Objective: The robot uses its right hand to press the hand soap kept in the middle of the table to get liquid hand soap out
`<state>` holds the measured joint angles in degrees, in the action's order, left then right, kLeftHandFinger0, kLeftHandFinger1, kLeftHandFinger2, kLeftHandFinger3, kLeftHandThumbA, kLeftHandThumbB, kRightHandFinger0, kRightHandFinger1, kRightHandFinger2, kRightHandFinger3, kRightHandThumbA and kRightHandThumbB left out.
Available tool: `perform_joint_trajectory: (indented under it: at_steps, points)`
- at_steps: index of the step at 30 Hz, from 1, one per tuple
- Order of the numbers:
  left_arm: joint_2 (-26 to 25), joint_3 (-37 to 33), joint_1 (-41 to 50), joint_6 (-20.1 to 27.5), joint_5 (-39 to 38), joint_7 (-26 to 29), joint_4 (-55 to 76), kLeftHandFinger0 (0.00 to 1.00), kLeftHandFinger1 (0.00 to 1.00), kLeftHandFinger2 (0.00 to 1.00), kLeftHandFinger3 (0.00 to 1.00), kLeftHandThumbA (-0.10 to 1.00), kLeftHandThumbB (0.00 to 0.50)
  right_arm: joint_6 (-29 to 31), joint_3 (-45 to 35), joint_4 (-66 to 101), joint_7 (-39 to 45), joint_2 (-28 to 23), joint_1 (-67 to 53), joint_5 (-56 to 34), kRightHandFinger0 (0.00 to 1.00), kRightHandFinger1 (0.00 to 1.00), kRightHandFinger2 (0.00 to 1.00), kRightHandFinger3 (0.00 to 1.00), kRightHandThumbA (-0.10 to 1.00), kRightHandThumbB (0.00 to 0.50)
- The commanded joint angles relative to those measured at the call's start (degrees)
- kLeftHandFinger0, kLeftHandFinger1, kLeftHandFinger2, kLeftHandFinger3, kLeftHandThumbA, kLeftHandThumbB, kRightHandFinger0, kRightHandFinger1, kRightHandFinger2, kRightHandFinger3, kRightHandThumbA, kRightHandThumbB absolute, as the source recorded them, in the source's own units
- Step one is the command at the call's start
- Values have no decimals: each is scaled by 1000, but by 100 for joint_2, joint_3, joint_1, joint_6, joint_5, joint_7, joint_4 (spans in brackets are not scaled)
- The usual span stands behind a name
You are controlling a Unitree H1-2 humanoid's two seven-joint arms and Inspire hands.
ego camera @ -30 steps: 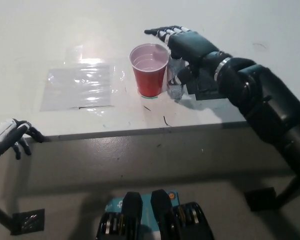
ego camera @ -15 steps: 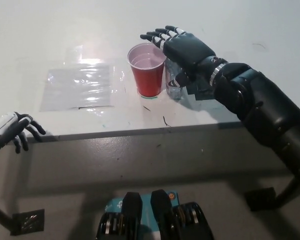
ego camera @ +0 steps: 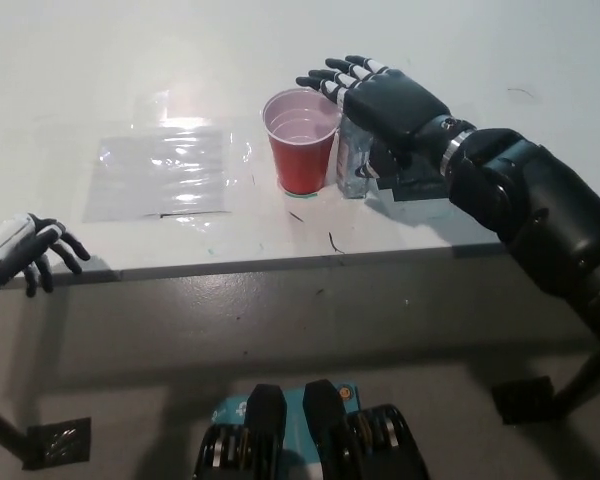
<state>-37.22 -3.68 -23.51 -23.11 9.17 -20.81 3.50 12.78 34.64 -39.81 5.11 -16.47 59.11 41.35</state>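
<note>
1. The white left hand (ego camera: 20, 255) rests at the far left, at the near edge of the table (ego camera: 100, 80). Its dark fingers are spread apart and hold nothing.
2. A clear plastic sheet (ego camera: 165, 172) lies flat on the table, to the left of the middle.
3. A red cup (ego camera: 302, 142) stands upright near the middle of the table, to the right of the sheet. It looks empty.
4. The hand soap (ego camera: 353, 165) is a clear bottle which stands just beside the cup, on its right side, and seems to touch it. Its top is hidden under the black hand.
5. The black right hand (ego camera: 380, 98) lies flat over the top of the hand soap, palm down. Its fingers are stretched out, a little apart, and reach to the left above the far rim of the cup. They do not close around anything.
6. The black right arm comes in from the lower right, over the near table edge.
</note>
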Motion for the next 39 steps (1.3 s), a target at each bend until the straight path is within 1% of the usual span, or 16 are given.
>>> perform_joint_trajectory:
  at_steps: [1,4,5,6,9,12,13,18,19,22,23,28,30,32,36,39]
  points:
    - [-250,42,-273,171,114,-53,70,214,244,418,737,1000,278,-266,-57,12,483,52,-330,-114,1000,1000,1000,1000,1000,500]
    - [-258,28,-348,170,137,-82,37,216,242,418,735,1000,285,-178,-127,-38,396,90,-371,-129,1000,1000,1000,1000,1000,500]
    - [-275,7,-360,175,146,-112,20,216,239,413,734,1000,275,-148,-132,-190,348,183,-436,-152,1000,1000,1000,1000,1000,500]
    - [-268,8,-361,81,150,-117,58,221,242,412,736,1000,287,-192,-115,-239,335,243,-496,-125,1000,1000,1000,1000,1000,488]
    - [-276,-36,-436,164,171,-130,-12,221,237,402,731,1000,282,-206,-165,-310,225,309,-576,-100,1000,1000,1000,1000,1000,498]
    - [-285,-56,-442,216,199,-123,3,236,247,419,726,1000,272,-149,-195,-541,117,405,-622,-95,1000,1000,1000,1000,1000,500]
    - [-271,-21,-423,210,162,-119,14,235,244,418,722,1000,286,-122,-201,-636,40,446,-645,-88,1000,1000,1000,1000,1000,500]
    - [-280,-38,-480,172,198,-161,2,258,251,424,734,1000,283,-44,-119,-917,-50,535,-704,-44,1000,1000,1000,1000,1000,500]
    - [-288,-36,-503,148,198,-173,14,254,247,419,733,1000,293,-21,-68,-939,-53,538,-711,-1,1000,1000,1000,1000,1000,496]
    - [-303,-51,-526,183,225,-182,18,246,243,417,732,1000,285,-114,32,-876,-5,520,-733,102,1000,1000,1000,1000,1000,488]
    - [-314,-65,-520,224,271,-166,25,246,244,418,736,1000,272,-92,97,-897,-63,511,-746,177,1000,1000,1000,1000,1000,500]
    - [-330,-51,-591,332,282,-179,1,231,236,409,736,1000,263,-121,232,-991,-230,443,-624,339,1000,1000,1000,1000,1000,500]
    - [-342,-38,-625,241,283,-196,23,241,241,424,743,1000,268,-143,241,-1054,-230,437,-558,331,1000,1000,1000,1000,1000,500]
    - [-338,-39,-686,239,270,-222,4,232,233,424,744,1000,248,-198,263,-979,-184,388,-541,327,1000,1000,1000,1000,1000,500]
    - [-354,-22,-774,265,280,-225,-41,236,241,425,740,1000,259,-179,301,-953,-216,355,-506,338,1000,1000,1000,1000,1000,500]
    - [-322,27,-765,322,236,-198,-82,241,238,412,726,1000,282,-230,324,-908,-202,347,-540,361,1000,1000,1000,1000,1000,500]
